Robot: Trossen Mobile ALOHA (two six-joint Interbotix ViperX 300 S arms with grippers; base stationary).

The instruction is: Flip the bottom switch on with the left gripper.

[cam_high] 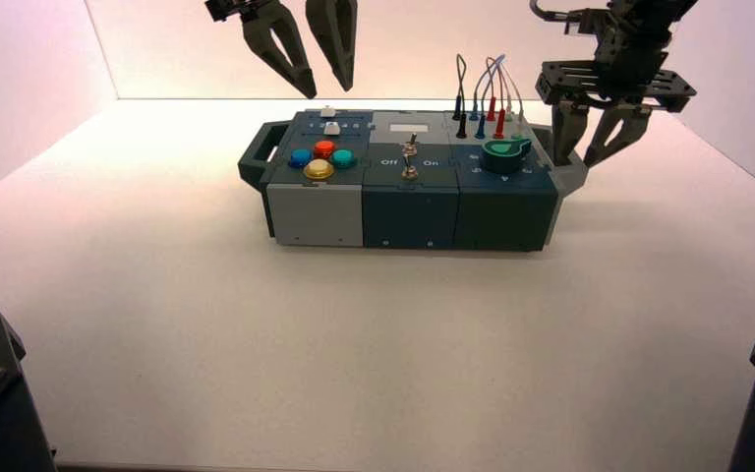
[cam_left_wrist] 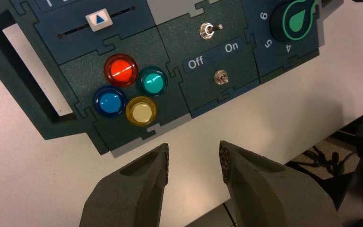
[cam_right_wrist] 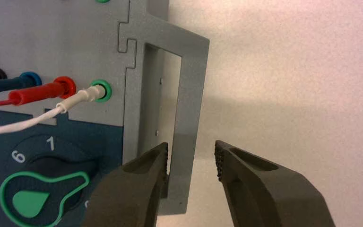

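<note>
The box (cam_high: pixel 411 218) is built of matt, smooth panels, grey and dark blue-green, and their edges lock together like puzzle pieces. It sits on a pale bench (cam_high: pixel 383 334) with a finely speckled surface. Four round, glossy buttons (cam_left_wrist: pixel 130 90), red, green, blue and yellow, make a tight group on its left part.

The bottom switch (cam_left_wrist: pixel 221 77) is in the middle part, close to the near edge, on the near side of the Off/On label (cam_left_wrist: pixel 212 54). It is a small silver metal toggle, with a short rounded lever on a ring-shaped base. The twin toggle (cam_left_wrist: pixel 208 30) is on the far side of the label, and its lever leans to the On side.

The left end effector (cam_high: pixel 331 92) hangs in front of the left part of the box, its two long tapering fingers spread, with nothing between them. The right end effector (cam_high: pixel 575 163) is at the right handle (cam_right_wrist: pixel 189 113), also spread.

Only the high view shows the grey and dark near side of the box. Only the left wrist view shows the blue triangle on a white slider (cam_left_wrist: pixel 99 20). Only the right wrist view shows a white plug (cam_right_wrist: pixel 81 98) sitting in its green-rimmed socket.
</note>
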